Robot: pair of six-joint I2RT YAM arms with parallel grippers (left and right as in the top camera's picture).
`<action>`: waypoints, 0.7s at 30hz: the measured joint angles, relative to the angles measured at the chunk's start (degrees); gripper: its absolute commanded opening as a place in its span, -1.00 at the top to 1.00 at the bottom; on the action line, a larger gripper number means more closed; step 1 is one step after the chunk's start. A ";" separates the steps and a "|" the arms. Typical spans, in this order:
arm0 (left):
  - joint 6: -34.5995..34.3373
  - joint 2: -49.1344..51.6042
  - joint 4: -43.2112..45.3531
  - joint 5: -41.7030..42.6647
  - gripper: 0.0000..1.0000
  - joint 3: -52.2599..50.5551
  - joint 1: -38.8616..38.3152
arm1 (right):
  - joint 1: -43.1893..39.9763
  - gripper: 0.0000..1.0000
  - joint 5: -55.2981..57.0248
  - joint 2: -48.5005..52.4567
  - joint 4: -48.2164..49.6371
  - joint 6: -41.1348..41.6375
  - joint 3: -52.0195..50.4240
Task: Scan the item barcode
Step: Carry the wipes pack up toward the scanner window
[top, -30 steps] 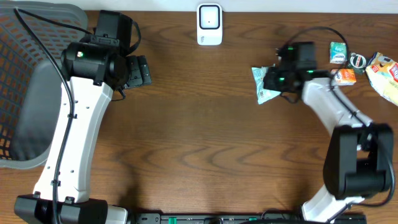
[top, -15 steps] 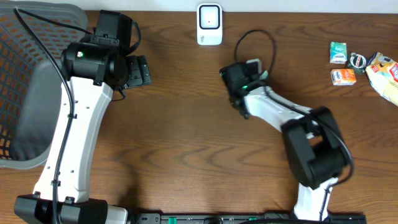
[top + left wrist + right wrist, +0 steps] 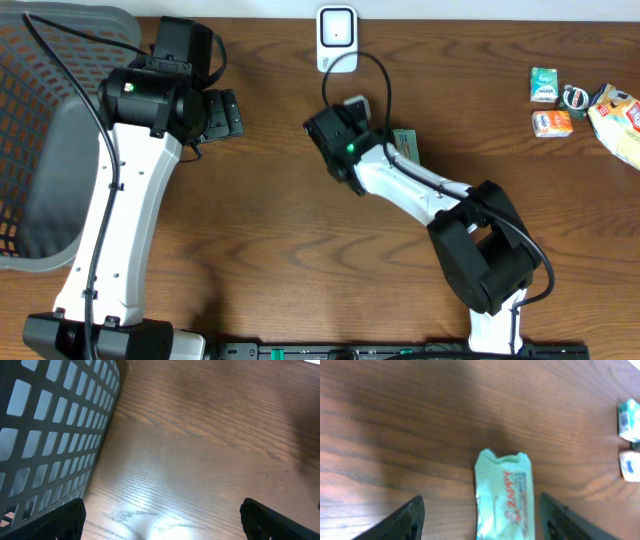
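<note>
Right wrist: right tool [image 3: 481, 512] spread apart astride the green packet [image 3: 505, 495], open wood [image 3: 395, 410] all around.

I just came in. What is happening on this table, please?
The right fingers stand open on either side of a green packet, which lies flat on the wooden table and is not gripped. The white scanner stands at the far edge, not far from the packet. The left fingers are open too, holding nothing, beside the grey basket. More small items lie on the right side.
</note>
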 measured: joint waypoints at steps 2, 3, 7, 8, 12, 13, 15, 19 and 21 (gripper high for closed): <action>0.00 0.00 0.00 0.00 -0.96 0.00 0.00 | -0.96 -0.41 -1.81 0.00 -3.91 0.52 4.24; 0.00 0.00 0.00 0.00 -0.96 0.00 0.00 | -1.57 -0.45 -2.60 0.00 -5.27 0.90 5.75; 0.00 0.00 0.02 0.00 -0.96 0.00 0.00 | -6.45 -0.55 -9.46 0.00 -10.80 0.85 10.86; 0.00 0.00 0.02 0.00 -0.96 0.00 0.00 | -8.26 -0.55 -12.39 0.00 -12.13 0.31 11.26; 0.00 0.00 0.00 0.00 -0.96 0.00 0.00 | -15.74 -0.54 -25.44 0.04 -16.17 -2.16 11.10; 0.00 0.00 0.02 -0.02 -0.95 0.00 0.00 | -17.46 -0.54 -28.59 0.04 -16.39 -2.86 10.86; 0.00 0.00 0.00 0.00 -0.96 0.00 0.00 | -20.87 -0.54 -34.64 0.04 -16.13 -4.15 9.73; 0.00 0.00 0.02 0.00 -0.96 0.00 0.00 | -24.22 -0.55 -42.29 0.04 -14.27 -5.97 5.81; 0.00 0.00 0.00 0.00 -0.96 0.00 0.00 | -24.46 -0.55 -44.46 0.04 -12.59 -6.45 3.72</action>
